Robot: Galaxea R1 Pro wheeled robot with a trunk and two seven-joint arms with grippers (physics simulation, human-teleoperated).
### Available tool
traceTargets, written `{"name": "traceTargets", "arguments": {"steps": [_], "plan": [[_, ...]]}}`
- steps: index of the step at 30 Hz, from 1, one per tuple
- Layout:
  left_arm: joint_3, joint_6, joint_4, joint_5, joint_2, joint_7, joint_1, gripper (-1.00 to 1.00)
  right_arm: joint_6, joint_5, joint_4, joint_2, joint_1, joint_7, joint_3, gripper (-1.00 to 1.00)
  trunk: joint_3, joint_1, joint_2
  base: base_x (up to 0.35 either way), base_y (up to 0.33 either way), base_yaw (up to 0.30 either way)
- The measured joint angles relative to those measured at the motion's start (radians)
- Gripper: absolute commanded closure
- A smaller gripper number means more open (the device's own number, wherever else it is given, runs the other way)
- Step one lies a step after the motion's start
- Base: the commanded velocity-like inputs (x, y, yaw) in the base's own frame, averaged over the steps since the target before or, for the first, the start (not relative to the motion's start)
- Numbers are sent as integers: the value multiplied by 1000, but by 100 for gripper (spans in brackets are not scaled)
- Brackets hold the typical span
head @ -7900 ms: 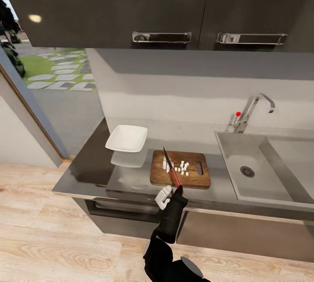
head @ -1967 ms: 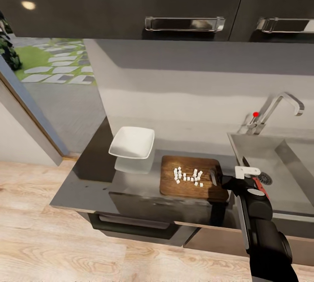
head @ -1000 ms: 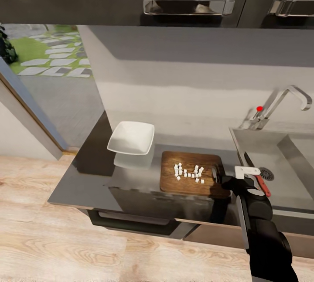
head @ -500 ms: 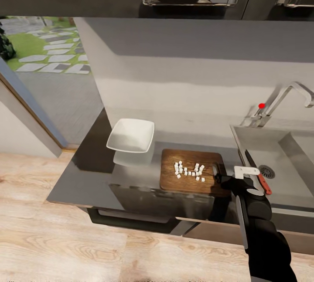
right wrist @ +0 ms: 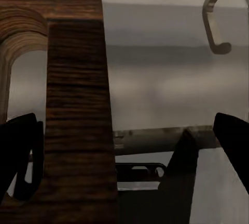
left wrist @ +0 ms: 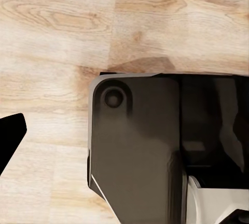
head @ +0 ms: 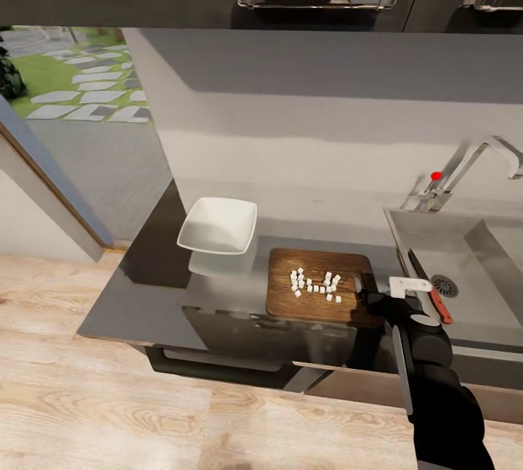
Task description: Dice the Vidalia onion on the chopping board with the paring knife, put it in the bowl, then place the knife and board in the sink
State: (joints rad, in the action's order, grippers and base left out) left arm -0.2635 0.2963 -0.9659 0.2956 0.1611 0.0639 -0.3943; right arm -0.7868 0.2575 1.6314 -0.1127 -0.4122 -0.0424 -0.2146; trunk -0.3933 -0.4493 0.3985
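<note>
board: chopping board (head: 319, 294) lies flat on countertop (head: 145, 288), beside sink (head: 465, 266); stiff wood, likely heavy enough to tip if lifted by one end
grip spot: slot-handle end, nearest right gripper (head: 383, 294); board edge sits between its spread fingers in right wrist view (right wrist: 78, 104)
right gripper: wide, nothing clamped
left gripper: state can't be told; left wrist view shows floor (left wrist: 57, 31)
onion: diced onion (head: 314, 285) loose on board; light, will slide or spill if board tilts
bowl: bowl (head: 218, 227) near board's left, looks empty
knife: paring knife (head: 430, 296) already in sink
hidden: finger contact with board unclear; board's near right corner behind arm
</note>
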Motion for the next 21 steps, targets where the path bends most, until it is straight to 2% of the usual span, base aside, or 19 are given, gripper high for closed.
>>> {"name": "traceTargets", "arguments": {"steps": [13, 17, 18, 21], "plan": [[0, 0, 0, 0, 0, 0, 0, -100, -1, 0, -1, 0, 0, 1, 0, 100, 1, 0, 0, 0, 0, 0], [0, 0, 0, 0, 0, 0, 0, -100, -6, 12, -4, 0, 0, -3, 0, 100, 6, 0, 0, 0, 0, 0], [0, 0, 0, 0, 0, 0, 0, -100, -6, 26, -3, 0, 0, -2, -1, 100, 7, 0, 0, 0, 0, 0], [0, 0, 0, 0, 0, 0, 0, -100, -6, 19, -3, 0, 0, -2, -1, 100, 12, 0, 0, 0, 0, 0]]}}
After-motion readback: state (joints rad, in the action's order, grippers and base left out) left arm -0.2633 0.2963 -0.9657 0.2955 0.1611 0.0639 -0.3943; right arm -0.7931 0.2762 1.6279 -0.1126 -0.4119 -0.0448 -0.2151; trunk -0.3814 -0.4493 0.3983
